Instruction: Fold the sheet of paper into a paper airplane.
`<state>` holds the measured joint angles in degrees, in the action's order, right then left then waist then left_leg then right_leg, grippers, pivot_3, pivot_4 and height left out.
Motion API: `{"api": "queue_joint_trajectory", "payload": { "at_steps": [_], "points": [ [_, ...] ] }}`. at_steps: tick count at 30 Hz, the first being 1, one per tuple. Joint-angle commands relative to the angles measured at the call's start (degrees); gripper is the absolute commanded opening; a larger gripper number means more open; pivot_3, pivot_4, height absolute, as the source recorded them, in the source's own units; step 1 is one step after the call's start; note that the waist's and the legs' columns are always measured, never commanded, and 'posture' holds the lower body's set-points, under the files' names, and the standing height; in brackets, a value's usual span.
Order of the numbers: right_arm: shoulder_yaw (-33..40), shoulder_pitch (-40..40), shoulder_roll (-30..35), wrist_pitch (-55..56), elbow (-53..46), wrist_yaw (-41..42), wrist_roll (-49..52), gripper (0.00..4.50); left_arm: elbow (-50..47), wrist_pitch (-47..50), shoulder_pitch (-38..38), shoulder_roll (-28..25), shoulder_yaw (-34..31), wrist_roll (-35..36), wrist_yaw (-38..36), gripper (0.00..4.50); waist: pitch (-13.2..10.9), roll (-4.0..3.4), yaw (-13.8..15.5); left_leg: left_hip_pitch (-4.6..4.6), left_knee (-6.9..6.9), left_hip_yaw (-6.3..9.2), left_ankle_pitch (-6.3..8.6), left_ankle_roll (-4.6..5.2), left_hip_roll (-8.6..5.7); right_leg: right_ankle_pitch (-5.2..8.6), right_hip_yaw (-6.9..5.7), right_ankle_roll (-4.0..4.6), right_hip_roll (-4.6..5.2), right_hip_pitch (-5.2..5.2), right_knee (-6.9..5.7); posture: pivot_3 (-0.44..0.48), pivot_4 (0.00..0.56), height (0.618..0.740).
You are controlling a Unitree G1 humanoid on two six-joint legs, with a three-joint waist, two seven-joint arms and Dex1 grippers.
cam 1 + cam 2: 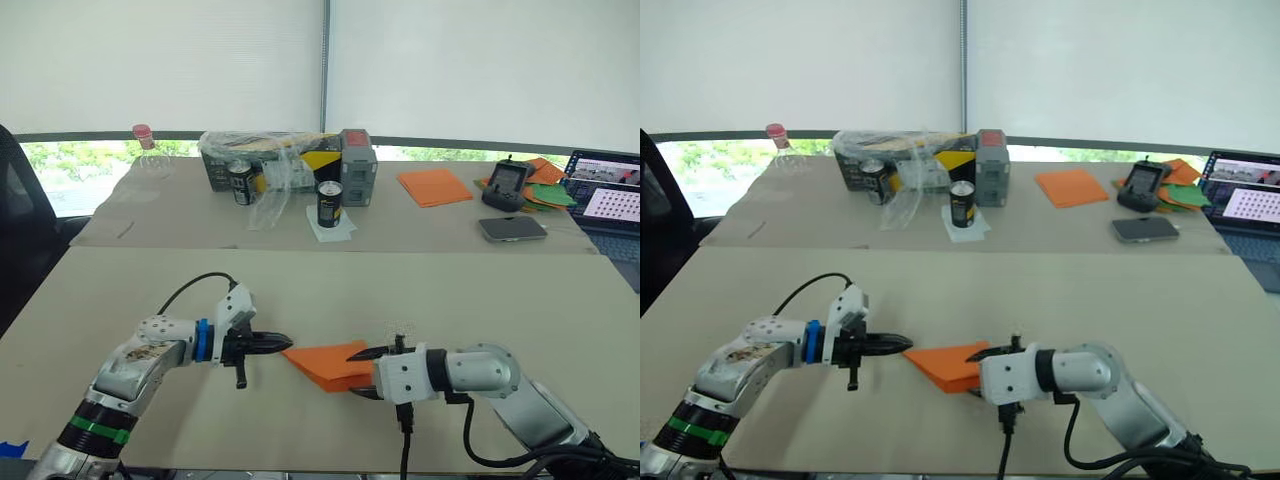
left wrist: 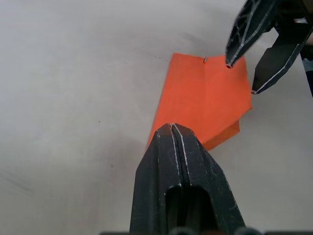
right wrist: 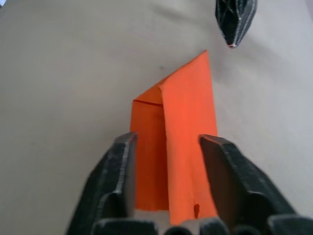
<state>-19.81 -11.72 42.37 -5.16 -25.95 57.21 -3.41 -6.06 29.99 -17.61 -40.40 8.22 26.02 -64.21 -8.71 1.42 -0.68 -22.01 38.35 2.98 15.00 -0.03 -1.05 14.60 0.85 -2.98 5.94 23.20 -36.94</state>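
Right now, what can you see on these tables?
paper airplane: one, bright orange, partly folded, near table between both grippers.
orange sheets: one stack, far table.
orange-and-green paper pile: one, far right.
cans: two, black, far table.
box in plastic wrap: one, far table.
handheld controller: one, dark.
phone: one, grey.
laptop: one, far right.
bottle: one, clear, pink cap.
left gripper: jaws shut.
right gripper: jaws open around the paper.

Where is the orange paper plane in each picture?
Left eye view: paper airplane lies on the near table between both tools.
Right eye view: same spot.
Left wrist view: past the shut left tool.
Right wrist view: between the open right tool fingers.
Shared landmark: its pointed tip.
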Motion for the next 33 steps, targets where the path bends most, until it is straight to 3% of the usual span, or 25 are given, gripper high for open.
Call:
{"api": "queue_joint_trajectory", "payload": {
  "at_steps": [1, 6, 13, 18, 24, 33],
  "points": [
    [5.3, 1.8, 3.1, -8.7, -8.1, 2.6, 6.9, 3.60, 0.2, -2.5, -1.4, 0.8, 0.1, -0.6, -1.6, 0.00, 0.0, 0.00, 0.2, -0.02, 0.01, 0.00, 0.00, 0.00, 0.00, 0.00, 0.00, 0.00, 0.00, 0.00, 0.00, 0.000, 0.150, 0.740],
    [12.5, 6.0, 8.2, -18.2, -15.6, 3.5, 14.0, 3.60, 2.4, -5.1, -2.7, 2.7, 1.8, -2.7, -2.4, 0.00, 0.0, 0.00, 0.2, -0.10, 0.25, 0.02, 0.06, 0.09, 0.00, 0.01, -0.02, -0.02, 0.00, -0.04, 0.01, 0.000, 0.150, 0.740],
    [16.5, 6.5, 7.1, -23.4, -16.6, -0.2, 18.4, 3.60, 7.0, -10.2, -4.2, 6.9, 6.5, -8.8, -1.8, 0.00, 0.0, 0.00, 0.1, -0.08, 0.44, 0.00, 0.08, 0.14, 0.00, 0.02, -0.01, -0.04, 0.00, -0.11, -0.07, 0.000, 0.150, 0.740],
    [17.2, 6.0, 6.2, -25.9, -16.5, -1.8, 21.2, 2.12, 10.0, -13.1, -5.0, 7.7, 8.7, -11.8, -2.9, 0.00, 0.0, 0.01, 0.1, -0.13, 0.46, 0.01, 0.09, 0.15, 0.00, 0.02, -0.01, -0.04, 0.00, -0.07, -0.08, 0.000, 0.150, 0.740],
    [15.4, 8.7, 6.3, -28.5, -16.3, -1.6, 24.1, 0.01, 13.1, -17.4, -4.8, 7.4, 11.3, -17.1, -2.3, 0.00, 0.0, 0.00, 0.3, -0.10, 0.49, 0.01, 0.11, 0.18, 0.00, 0.02, -0.01, -0.05, 0.01, -0.14, -0.06, 0.000, 0.150, 0.740],
    [6.1, 9.6, 3.0, -24.1, -9.3, -4.8, 17.4, 0.01, 14.7, -19.9, -3.6, 6.2, 11.6, -19.0, -2.6, 0.00, 0.0, -0.01, 0.0, 0.19, 0.49, 0.01, 0.12, 0.20, 0.00, 0.06, -0.01, -0.11, 0.00, -0.39, -0.08, 0.000, 0.150, 0.740]
  ]
}}
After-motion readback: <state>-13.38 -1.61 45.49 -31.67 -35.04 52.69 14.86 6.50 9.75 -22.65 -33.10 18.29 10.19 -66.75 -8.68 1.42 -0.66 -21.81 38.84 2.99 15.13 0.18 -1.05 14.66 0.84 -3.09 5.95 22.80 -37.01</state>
